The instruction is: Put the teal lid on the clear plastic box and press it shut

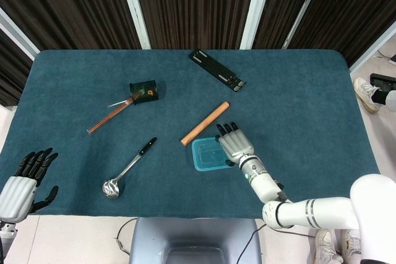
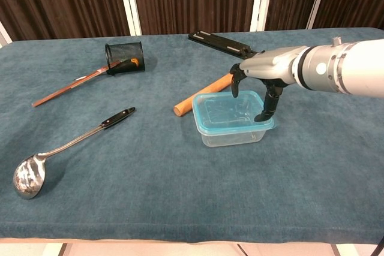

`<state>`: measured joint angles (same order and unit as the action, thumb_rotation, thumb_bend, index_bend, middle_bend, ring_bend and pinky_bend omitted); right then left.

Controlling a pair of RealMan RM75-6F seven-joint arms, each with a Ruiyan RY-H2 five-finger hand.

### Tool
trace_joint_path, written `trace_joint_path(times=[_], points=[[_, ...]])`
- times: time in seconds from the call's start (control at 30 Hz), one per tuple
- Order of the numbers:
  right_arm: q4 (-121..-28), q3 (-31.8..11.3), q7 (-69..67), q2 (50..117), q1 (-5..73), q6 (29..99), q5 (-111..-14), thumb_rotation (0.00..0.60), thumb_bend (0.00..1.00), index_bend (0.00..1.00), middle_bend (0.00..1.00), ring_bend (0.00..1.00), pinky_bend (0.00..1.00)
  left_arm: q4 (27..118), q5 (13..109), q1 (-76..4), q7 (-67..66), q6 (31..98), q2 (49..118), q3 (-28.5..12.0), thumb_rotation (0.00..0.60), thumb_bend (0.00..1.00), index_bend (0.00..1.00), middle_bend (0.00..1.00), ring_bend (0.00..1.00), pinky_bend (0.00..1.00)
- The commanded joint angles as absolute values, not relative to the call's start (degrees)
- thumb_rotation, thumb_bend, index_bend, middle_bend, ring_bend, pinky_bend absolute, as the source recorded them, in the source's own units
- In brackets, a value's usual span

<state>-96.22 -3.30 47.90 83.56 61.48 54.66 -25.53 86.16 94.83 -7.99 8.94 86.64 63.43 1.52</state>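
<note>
Nearest the robot, the left robot hand [image 1: 21, 180] sits idle above the front-left corner of the worktop [image 2: 150, 172], fingers apart, holding nothing. Just in from that corner, a metal ladle [image 2: 66, 145] lies on the cloth. Mid-worktop is the action: the teal lid [image 2: 231, 112] sits on the clear plastic box [image 2: 234, 133], and the right robot hand [image 2: 258, 79] is over its far-right side, fingers pointing down, fingertips [image 2: 259, 116] on the right rim, gripping nothing. The risk, as I judge it: pressure at one edge could tip the light box or skid it on the cloth, leaving the opposite corners unseated. Just behind, a wooden rod [image 2: 204, 93] lies close, so a slide could bump it. Further back, a mesh cup [image 2: 125, 57] and a black bar [image 2: 219, 41].
</note>
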Motion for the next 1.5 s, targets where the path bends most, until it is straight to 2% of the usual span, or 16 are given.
trace_joint_path(times=[0.03, 0.5, 1.5], points=[[-95.98, -3.04, 47.99, 83.72, 61.7, 54.65, -25.25, 0.6, 0.26, 0.4, 0.0, 0.0, 0.0, 86.14, 94.85, -7.96, 8.95, 86.69, 63.45, 1.54, 0.6, 0.41, 0.0, 0.0, 0.0, 0.01], [-94.96, -2.15, 46.45, 84.35, 61.18, 55.27, -27.49, 0.6, 0.21, 0.43, 0.0, 0.0, 0.0, 86.15, 95.04, -7.97, 9.19, 86.79, 63.39, 1.6, 0.6, 0.41, 0.0, 0.0, 0.0, 0.01], [-93.51, -1.76, 45.6, 85.04, 60.65, 54.85, -28.15, 0.6, 0.21, 0.43, 0.0, 0.0, 0.0, 86.09, 94.93, -7.96, 9.56, 86.89, 63.29, 1.52, 0.6, 0.41, 0.0, 0.0, 0.0, 0.01]])
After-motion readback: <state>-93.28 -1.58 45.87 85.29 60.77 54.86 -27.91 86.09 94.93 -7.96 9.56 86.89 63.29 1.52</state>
